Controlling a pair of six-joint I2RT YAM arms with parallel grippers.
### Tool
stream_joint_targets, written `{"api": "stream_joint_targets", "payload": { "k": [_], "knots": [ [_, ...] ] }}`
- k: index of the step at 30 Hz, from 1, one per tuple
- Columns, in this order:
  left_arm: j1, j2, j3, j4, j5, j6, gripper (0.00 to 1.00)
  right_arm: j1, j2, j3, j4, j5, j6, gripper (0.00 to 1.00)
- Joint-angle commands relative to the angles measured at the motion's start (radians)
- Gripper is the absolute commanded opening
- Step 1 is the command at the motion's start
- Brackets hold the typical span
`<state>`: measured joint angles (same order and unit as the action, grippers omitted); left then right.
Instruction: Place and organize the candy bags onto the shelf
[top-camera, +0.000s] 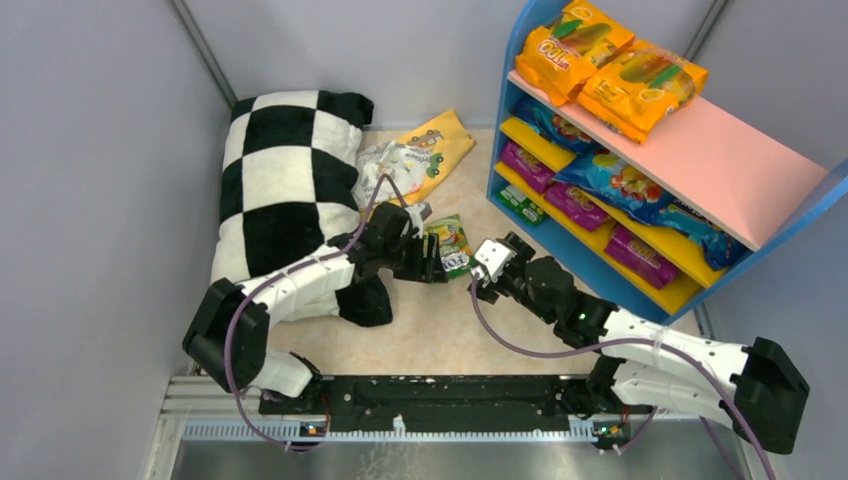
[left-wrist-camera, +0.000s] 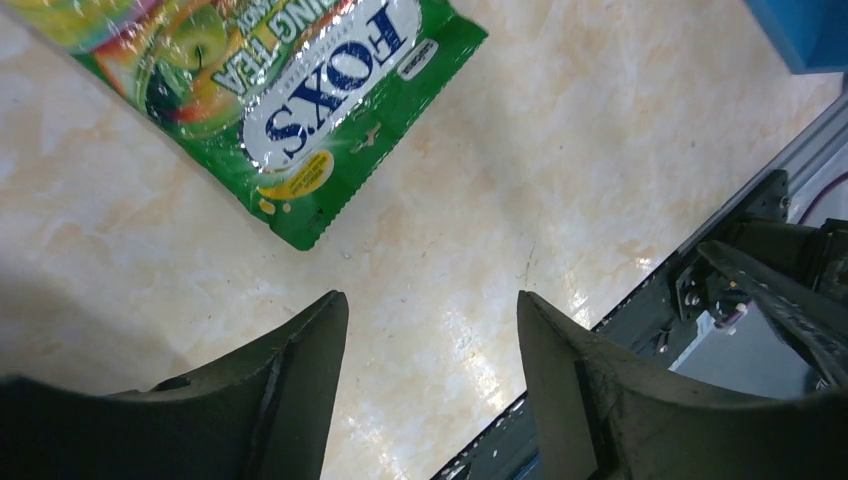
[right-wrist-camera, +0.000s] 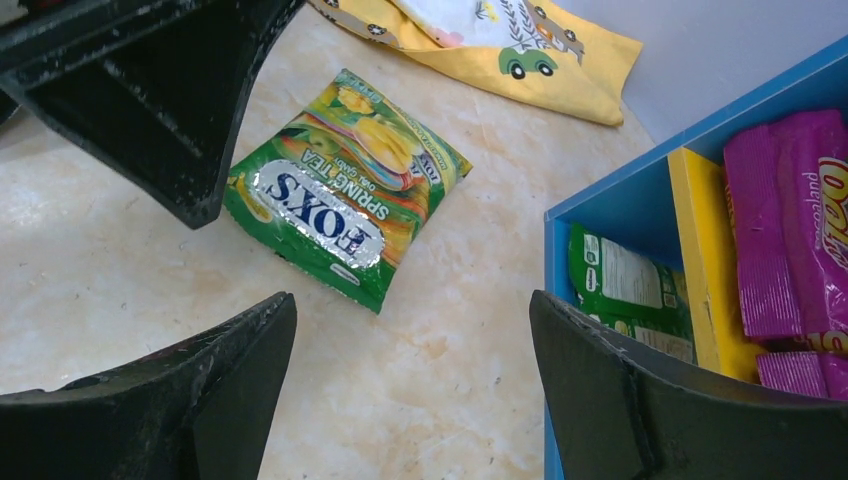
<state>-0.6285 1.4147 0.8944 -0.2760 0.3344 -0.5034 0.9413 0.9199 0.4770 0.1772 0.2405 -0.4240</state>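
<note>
**A:** Fingers first?

**B:** Both pairs are spread, with nothing between them. The left gripper (left-wrist-camera: 430, 300) has the green bag (left-wrist-camera: 270, 110) at its eleven o'clock. The right gripper (right-wrist-camera: 410, 300) sees it at ten, lying flat on the table (right-wrist-camera: 450, 400).

**A:** And progress?

**B:** Mostly done, I'd judge. The shelf (top-camera: 700, 150), at two o'clock overhead, carries orange bags (top-camera: 610, 65) on its pink top. Blue bags (top-camera: 610, 180) and purple bags (top-camera: 570, 205) sit on the yellow boards, with a green packet (right-wrist-camera: 625, 290) lowest (how many, I can't tell). Only that loose green bag remains
</note>
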Motion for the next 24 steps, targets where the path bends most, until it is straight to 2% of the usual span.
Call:
{"api": "stream_joint_targets", "payload": {
  "k": [1, 4, 7, 14, 19, 24],
  "knots": [
    [-0.008, 0.019, -0.032, -0.005, -0.037, -0.051, 0.72, -0.002, 0.03, -0.014, 0.122, -0.018, -0.008, 0.86],
    [-0.007, 0.01, -0.076, 0.048, -0.065, -0.101, 0.79, -0.003, 0.045, -0.034, 0.145, -0.01, -0.005, 0.86],
    [-0.003, 0.042, -0.085, 0.08, -0.081, -0.147, 0.79, -0.002, 0.06, -0.043, 0.143, -0.015, -0.023, 0.85],
    [0.0, 0.145, -0.074, 0.168, -0.04, -0.196, 0.66, -0.005, 0.109, -0.033, 0.133, -0.032, -0.114, 0.82],
    [0.013, 0.193, -0.066, 0.192, -0.049, -0.199, 0.61, -0.026, 0.229, -0.009, 0.159, -0.042, -0.161, 0.81],
    [0.048, 0.231, -0.064, 0.239, -0.015, -0.209, 0.48, -0.061, 0.343, 0.02, 0.22, -0.114, -0.215, 0.73]
  ]
}}
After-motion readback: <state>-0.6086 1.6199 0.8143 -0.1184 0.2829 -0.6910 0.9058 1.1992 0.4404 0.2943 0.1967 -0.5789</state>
